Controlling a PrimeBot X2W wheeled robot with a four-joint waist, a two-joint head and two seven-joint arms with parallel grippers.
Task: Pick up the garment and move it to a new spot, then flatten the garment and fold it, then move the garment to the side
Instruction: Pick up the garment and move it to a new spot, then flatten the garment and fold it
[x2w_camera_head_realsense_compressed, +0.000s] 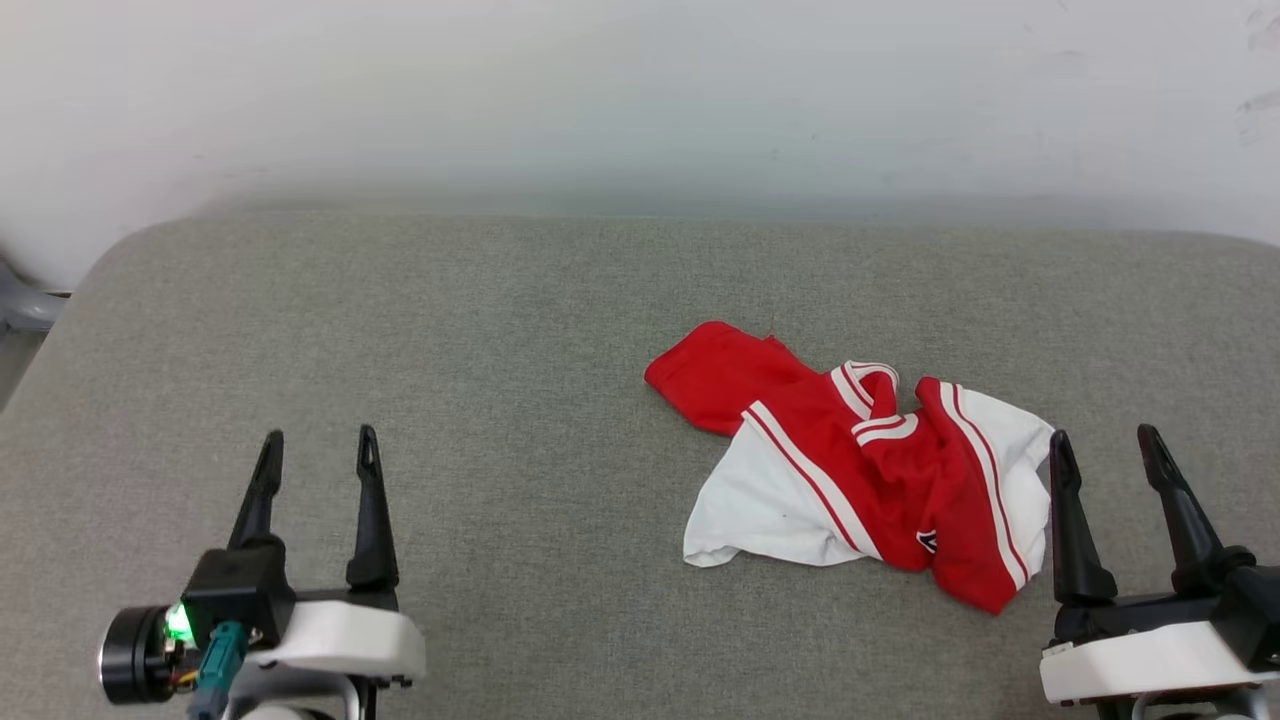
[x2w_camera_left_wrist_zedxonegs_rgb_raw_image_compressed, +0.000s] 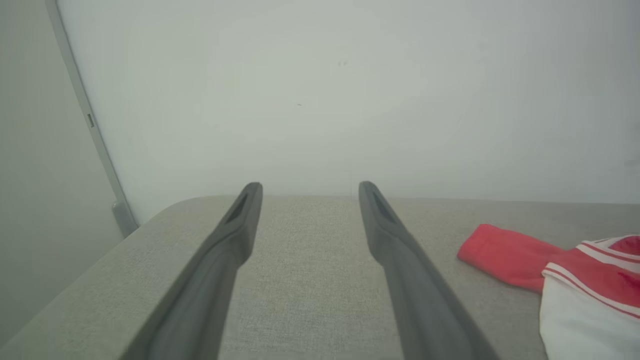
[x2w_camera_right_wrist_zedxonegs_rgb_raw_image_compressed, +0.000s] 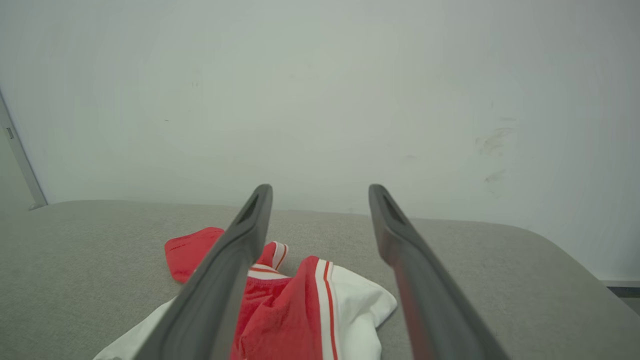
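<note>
Nothing done yet: shirt (x2w_camera_head_realsense_compressed: 860, 470) lies crumpled on the table (x2w_camera_head_realsense_compressed: 500, 350). Our left gripper (x2w_camera_head_realsense_compressed: 318, 445) and right gripper (x2w_camera_head_realsense_compressed: 1103, 442) both spread wide, empty. Pick, flatten, fold, move all left.

Probably a bare test room or lab: a grey fabric-covered surface (x2w_camera_head_realsense_compressed: 480, 330) with rounded corners stands against a plain white wall (x2w_camera_head_realsense_compressed: 640, 90) with faint scuff marks (x2w_camera_right_wrist_zedxonegs_rgb_raw_image_compressed: 492, 142)
</note>
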